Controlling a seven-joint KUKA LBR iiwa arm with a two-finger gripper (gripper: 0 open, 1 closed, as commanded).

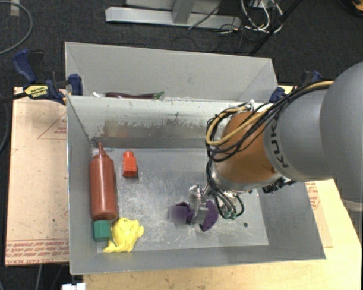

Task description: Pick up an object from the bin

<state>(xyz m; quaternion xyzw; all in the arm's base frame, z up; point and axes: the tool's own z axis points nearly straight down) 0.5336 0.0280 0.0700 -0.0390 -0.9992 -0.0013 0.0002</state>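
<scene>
We see the pincer [198, 208] down on the floor of the bin [166, 254], right of centre and toward the near wall. It sits on a small purple thing [180, 213], which shows on both sides of it. We cannot tell whether the pincer is wide or narrow, nor whether it grips the purple thing. The arm [324, 134] covers the bin's right rear corner.

Bare floor lies all around the purple thing: to the left as far as the yellow lump, behind it up to the back wall, and to the right up to the side wall.

We count five things, one of each kind. One reddish-brown bottle [103, 183] lies along the left wall, its nozzle toward the back. One orange block [130, 163] stands just beside it. One green block [101, 229] touches the bottle's base, and one crumpled yellow lump [125, 234] lies against that block, near the front wall.
</scene>
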